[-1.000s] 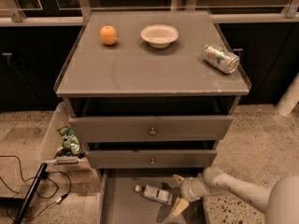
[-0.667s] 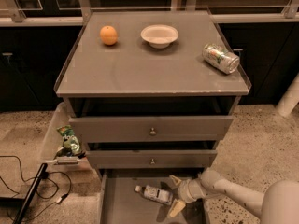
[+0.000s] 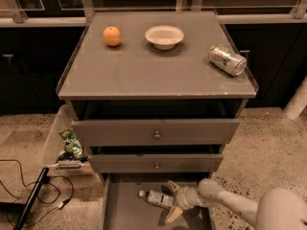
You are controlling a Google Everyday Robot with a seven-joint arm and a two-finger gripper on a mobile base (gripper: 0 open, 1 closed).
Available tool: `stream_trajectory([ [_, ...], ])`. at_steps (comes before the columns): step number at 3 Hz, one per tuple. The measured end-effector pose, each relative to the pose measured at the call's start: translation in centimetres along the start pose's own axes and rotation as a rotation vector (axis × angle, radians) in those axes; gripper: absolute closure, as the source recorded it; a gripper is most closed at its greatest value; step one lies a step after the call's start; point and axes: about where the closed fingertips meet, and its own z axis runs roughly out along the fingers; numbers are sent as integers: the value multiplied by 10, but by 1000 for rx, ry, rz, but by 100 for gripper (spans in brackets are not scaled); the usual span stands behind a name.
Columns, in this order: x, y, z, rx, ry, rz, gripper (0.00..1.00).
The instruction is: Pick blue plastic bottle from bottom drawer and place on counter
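Observation:
The blue plastic bottle (image 3: 154, 197) lies on its side in the open bottom drawer (image 3: 125, 214), white cap to the left. My gripper (image 3: 171, 201) reaches in from the right, low inside the drawer. Its fingers are spread open, one finger (image 3: 172, 186) behind the bottle's right end and the other in front of it. I cannot tell whether they touch the bottle. The counter (image 3: 144, 73) is the grey top of the cabinet above.
On the counter stand an orange (image 3: 112, 36), a white bowl (image 3: 164, 36) and a dented green-and-silver can (image 3: 227, 60) at the right edge. Two knobbed drawers (image 3: 156, 132) jut slightly out above the gripper. A bin with a snack bag (image 3: 70, 145) and cables lie at the left.
My gripper has moved left along the drawer, and its open fingers now stand on either side of the bottle's right end. The bottle has not moved.

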Motion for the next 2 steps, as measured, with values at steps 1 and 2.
stream_trajectory([
  [1,7,-1,23,-1,-3,9,0],
  [2,12,0,37,-5,-3,21,0],
])
